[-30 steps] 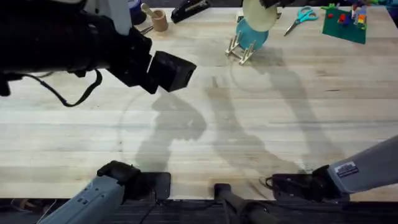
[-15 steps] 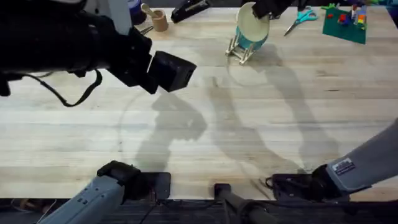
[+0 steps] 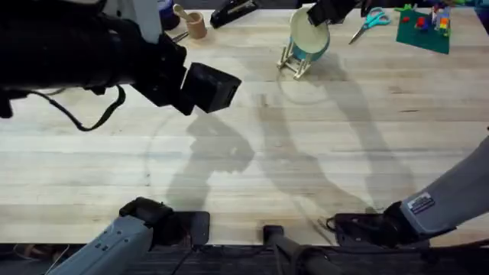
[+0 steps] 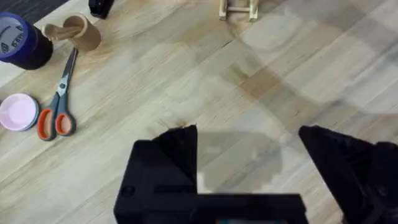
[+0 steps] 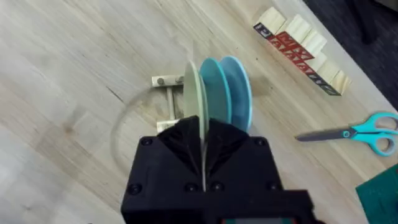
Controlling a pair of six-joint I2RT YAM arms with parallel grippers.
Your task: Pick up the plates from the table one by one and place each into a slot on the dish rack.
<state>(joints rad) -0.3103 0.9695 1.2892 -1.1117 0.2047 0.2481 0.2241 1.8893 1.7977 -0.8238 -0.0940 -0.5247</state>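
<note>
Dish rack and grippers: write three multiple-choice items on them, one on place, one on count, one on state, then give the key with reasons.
1. Where on the table does the dish rack stand?
A. At the far side, near the teal-handled scissors
B. At the near edge, between the arm bases
C. In the middle of the table

2. How many plates stand upright at the rack?
A. One
B. Three
C. Five

3. What is the right gripper doing?
A. Hanging open over bare wood
B. Shut on the cream plate
C. Shut on the scissors

Key: 1 A, the overhead view shows the rack at the far side, with the scissors close by. 2 B, the right wrist view shows the cream plate, a teal plate and a paler blue plate side by side. 3 B, its fingers pinch the cream plate's rim.
</note>
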